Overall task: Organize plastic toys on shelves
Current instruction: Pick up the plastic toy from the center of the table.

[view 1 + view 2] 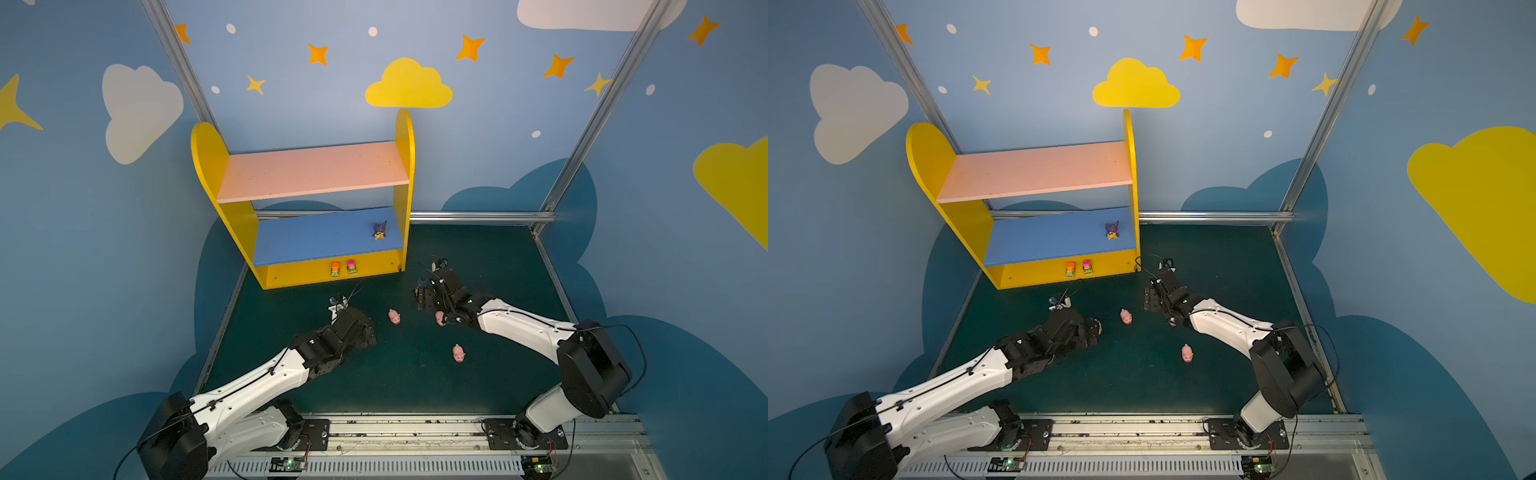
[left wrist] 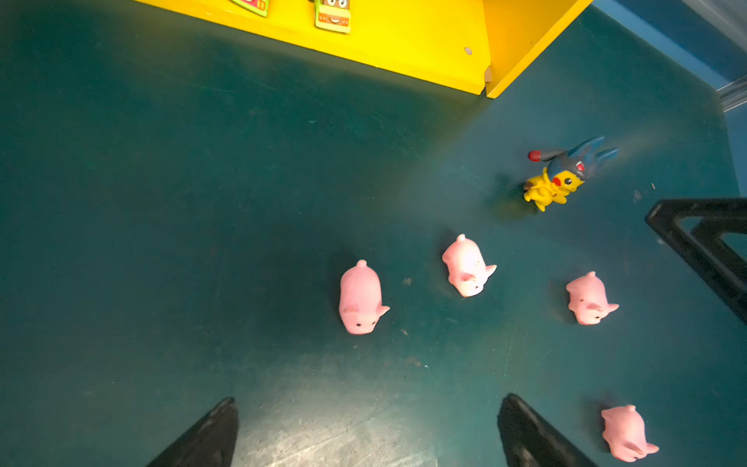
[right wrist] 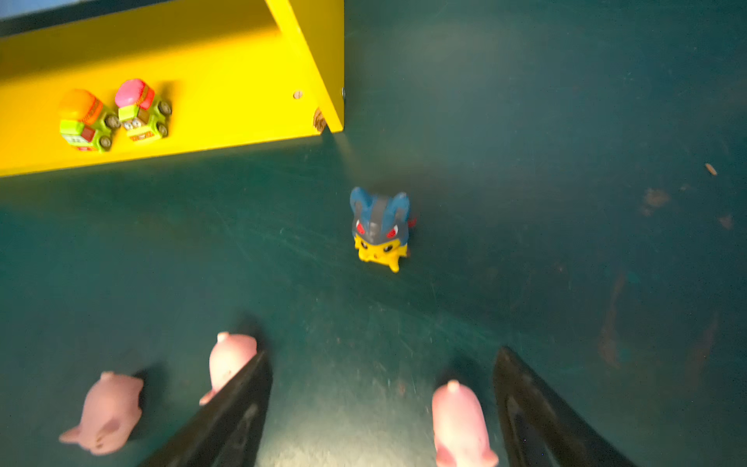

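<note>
The shelves (image 1: 212, 166) stand at the back left, with the pink upper board (image 1: 311, 170) bare. One dark-headed yellow figure (image 1: 379, 230) stands on the blue board (image 1: 324, 237). Two green cars (image 3: 87, 121) (image 3: 141, 111) sit on the yellow base. A second yellow figure (image 3: 380, 228) stands on the mat off the unit's right corner, ahead of my right gripper (image 3: 383, 351). That gripper is open, and a pink pig (image 3: 458, 420) lies between its fingers, near one finger. Other pigs (image 2: 359, 299) (image 2: 467, 267) (image 2: 626, 432) lie on the mat. My left gripper (image 2: 370, 398) is open over bare mat.
Painted walls close the cell on three sides. An aluminium bar (image 1: 478, 216) runs along the back edge of the green mat (image 1: 498, 257). The arms' base rail (image 1: 415, 428) lies along the front. The right arm's finger (image 2: 695, 242) shows in the left wrist view.
</note>
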Tool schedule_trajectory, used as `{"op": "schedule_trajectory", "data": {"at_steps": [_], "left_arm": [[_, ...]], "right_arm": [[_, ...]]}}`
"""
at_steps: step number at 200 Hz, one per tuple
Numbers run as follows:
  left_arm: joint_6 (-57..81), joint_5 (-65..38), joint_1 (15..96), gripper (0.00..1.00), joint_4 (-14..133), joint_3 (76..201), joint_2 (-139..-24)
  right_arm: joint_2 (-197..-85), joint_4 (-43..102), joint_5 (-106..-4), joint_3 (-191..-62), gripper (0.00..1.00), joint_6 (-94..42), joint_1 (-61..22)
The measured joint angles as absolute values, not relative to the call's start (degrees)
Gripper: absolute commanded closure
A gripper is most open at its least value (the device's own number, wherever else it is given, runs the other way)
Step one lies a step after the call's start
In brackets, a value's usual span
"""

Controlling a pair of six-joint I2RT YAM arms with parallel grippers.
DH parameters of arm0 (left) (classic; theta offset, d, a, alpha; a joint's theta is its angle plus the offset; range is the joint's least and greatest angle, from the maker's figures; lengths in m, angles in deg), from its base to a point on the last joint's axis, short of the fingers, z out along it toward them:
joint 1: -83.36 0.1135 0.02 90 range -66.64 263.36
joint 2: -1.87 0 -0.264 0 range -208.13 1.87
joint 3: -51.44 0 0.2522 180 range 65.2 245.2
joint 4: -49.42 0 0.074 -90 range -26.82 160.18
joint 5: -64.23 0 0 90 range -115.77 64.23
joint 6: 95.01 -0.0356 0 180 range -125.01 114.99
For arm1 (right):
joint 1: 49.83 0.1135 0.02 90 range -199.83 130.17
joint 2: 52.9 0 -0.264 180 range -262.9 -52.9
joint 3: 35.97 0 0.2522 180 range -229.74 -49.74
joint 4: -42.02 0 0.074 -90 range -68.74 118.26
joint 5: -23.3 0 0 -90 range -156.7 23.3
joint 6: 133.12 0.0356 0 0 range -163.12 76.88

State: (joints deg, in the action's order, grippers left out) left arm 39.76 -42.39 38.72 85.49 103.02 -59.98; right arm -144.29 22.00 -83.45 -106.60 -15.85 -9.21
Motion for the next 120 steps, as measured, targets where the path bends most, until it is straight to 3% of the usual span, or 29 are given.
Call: {"op": "schedule_trajectory", "data": {"at_steps": [120], "left_arm": [[36.31,-46.28,38.83,0.0,87.19,112.18,-68.07]], "right_arm": [[-160.27,25.32,-78.97,-117.39,0.19,-16.16,-13.12]]}}
